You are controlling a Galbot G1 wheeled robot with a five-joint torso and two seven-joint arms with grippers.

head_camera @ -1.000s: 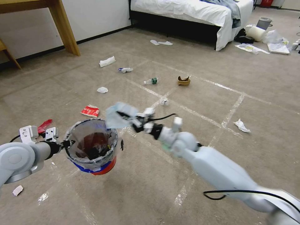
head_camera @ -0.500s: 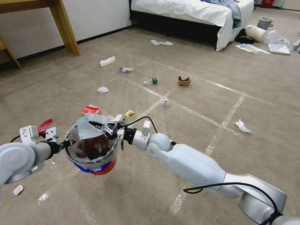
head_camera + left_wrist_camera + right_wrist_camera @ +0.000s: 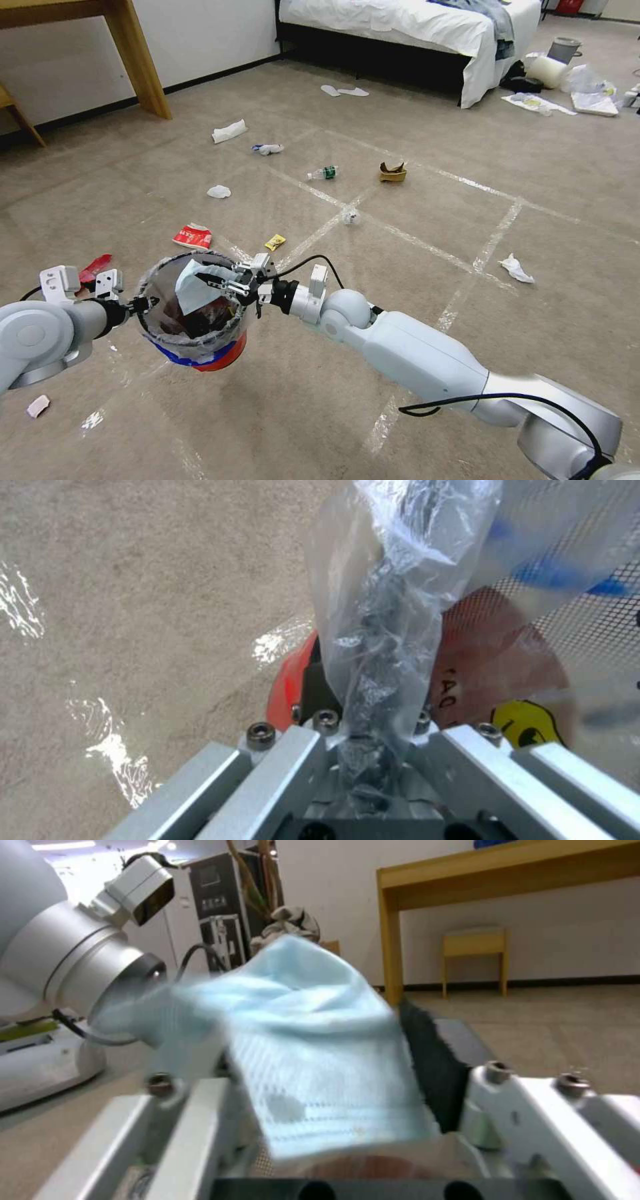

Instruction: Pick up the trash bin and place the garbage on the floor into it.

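On a litter-strewn bedroom floor (image 3: 413, 313), the left gripper (image 3: 141, 306) clamps the trash bin (image 3: 195, 313) by its rim, held aloft, while the right gripper (image 3: 212, 279), fingers spread, hangs over the pale blue scrap (image 3: 189, 288) at its mouth.

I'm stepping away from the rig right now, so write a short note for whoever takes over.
Left gripper: shut on the trash bin, pinching its rim and liner, bin held off the floor.
Right gripper: over the bin's mouth, fingers apart; the pale blue scrap lies between them, apparently being let go.
Done: bin lifted; some litter inside.
Left: red wrapper, yellow wrapper, bottle, brown paper bag and white tissues on the floor.
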